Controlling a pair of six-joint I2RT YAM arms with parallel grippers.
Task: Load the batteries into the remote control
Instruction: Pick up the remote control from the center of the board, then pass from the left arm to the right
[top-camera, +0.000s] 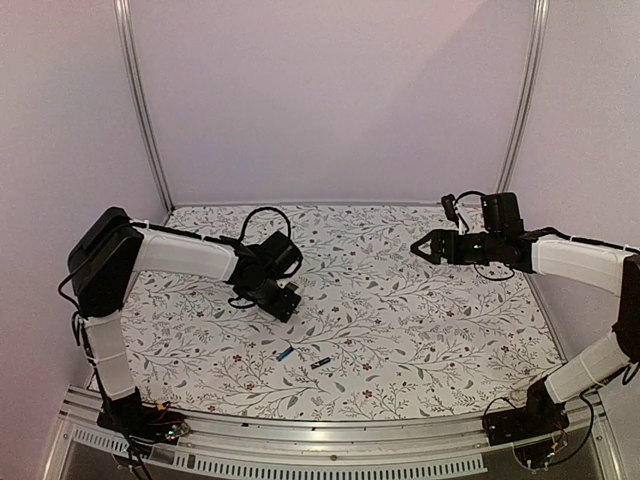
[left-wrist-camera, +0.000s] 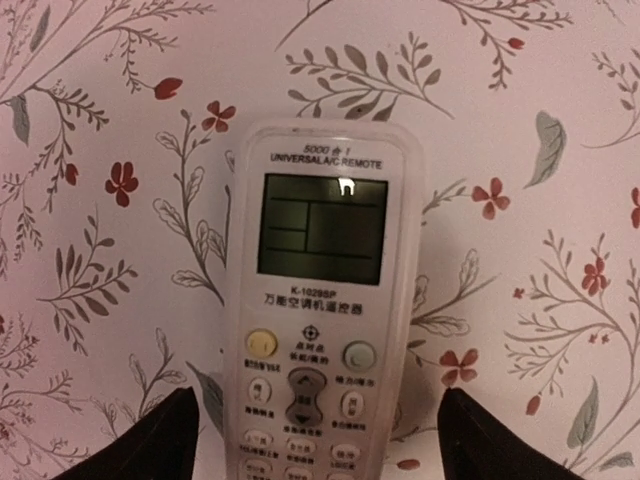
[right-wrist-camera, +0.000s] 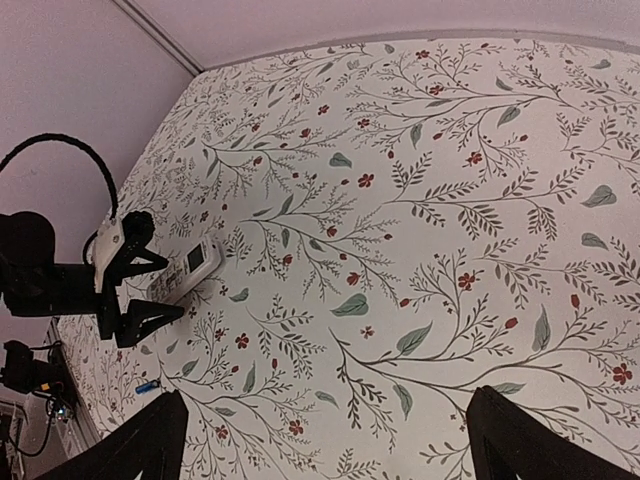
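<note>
The white remote control (left-wrist-camera: 322, 300) lies on the flowered table with its screen and buttons facing up. My left gripper (left-wrist-camera: 318, 445) is open and straddles its button end, one dark finger (left-wrist-camera: 150, 440) on each side with a small gap to the casing. In the right wrist view the remote control (right-wrist-camera: 188, 266) shows between the fingers of the left gripper (right-wrist-camera: 160, 290). In the top view the left gripper (top-camera: 286, 306) hides it. The blue battery (top-camera: 285, 354) and the black battery (top-camera: 320, 362) lie apart near the front of the table. My right gripper (top-camera: 418, 245) hovers open and empty at the back right.
The flowered tablecloth (top-camera: 400, 330) covers the table, with pale walls at the back and sides. A metal rail (top-camera: 330, 440) runs along the near edge beside the arm bases. The blue battery (right-wrist-camera: 147, 386) also shows at the left edge of the right wrist view.
</note>
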